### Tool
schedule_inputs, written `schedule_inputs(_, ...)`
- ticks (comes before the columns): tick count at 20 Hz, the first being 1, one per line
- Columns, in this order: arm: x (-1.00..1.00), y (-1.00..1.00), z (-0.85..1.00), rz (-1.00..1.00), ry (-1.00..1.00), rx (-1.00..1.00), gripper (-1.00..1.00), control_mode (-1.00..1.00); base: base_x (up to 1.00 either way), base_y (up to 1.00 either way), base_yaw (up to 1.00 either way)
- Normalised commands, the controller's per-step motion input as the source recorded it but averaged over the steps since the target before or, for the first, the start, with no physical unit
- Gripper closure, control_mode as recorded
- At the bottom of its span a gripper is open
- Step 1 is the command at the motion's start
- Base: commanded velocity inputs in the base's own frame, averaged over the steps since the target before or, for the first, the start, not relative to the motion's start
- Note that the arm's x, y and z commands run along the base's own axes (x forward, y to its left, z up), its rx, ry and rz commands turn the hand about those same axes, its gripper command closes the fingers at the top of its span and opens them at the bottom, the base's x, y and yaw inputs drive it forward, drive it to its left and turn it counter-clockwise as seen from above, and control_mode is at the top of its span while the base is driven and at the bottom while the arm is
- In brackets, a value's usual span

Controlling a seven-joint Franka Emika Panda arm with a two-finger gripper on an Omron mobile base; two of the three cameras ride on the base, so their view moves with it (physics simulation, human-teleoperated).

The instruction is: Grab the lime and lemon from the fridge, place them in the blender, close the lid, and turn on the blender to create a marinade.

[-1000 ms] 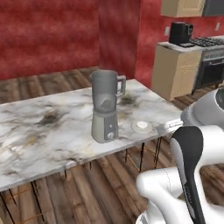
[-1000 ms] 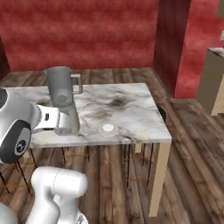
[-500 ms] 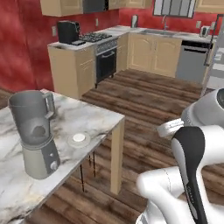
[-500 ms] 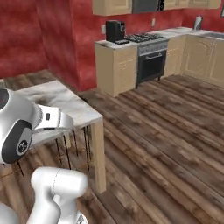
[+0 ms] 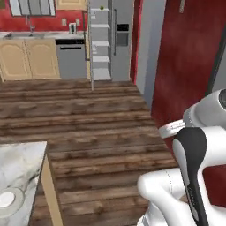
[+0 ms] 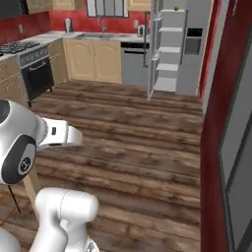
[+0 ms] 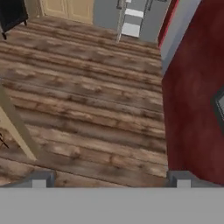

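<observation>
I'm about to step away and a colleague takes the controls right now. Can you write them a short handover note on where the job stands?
Gripper: open, holding nothing, pointed at the wood floor.
Fridge: across the kitchen with its left door open and pale shelves showing. A small green fruit sits on the top shelf; lime or lemon, too small to tell.
Lid: white disc on the marble table's corner at the base's left.
Done: one fruit in the blender so far.
Left: drive to the fridge, take both fruits, carry them to the blender, drop them in, fit the lid, switch it on.
</observation>
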Motion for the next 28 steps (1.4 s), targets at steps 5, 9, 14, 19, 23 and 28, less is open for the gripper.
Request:
schedule_inputs(5, 0.00, 0.00, 0.00, 0.00, 0.00, 0.00, -1.00, 1.00, 0.36, -0.07, -0.88)
schedule_inputs(9, 0.00, 0.00, 0.00, 0.00, 0.00, 0.00, -1.00, 1.00, 0.97, 0.18, -0.59)
schedule_inputs(14, 0.00, 0.00, 0.00, 0.00, 0.00, 0.00, -1.00, 1.00, 1.00, 0.73, -0.22)
schedule_inputs(19, 0.00, 0.00, 0.00, 0.00, 0.00, 0.00, -1.00, 1.00, 1.00, 0.63, 0.04)
schedule_inputs(23, 0.00, 0.00, 0.00, 0.00, 0.00, 0.00, -1.00, 1.00, 1.00, 0.51, 0.18)
schedule_inputs(28, 0.00, 0.00, 0.00, 0.00, 0.00, 0.00, -1.00, 1.00, 1.00, 0.42, 0.21)
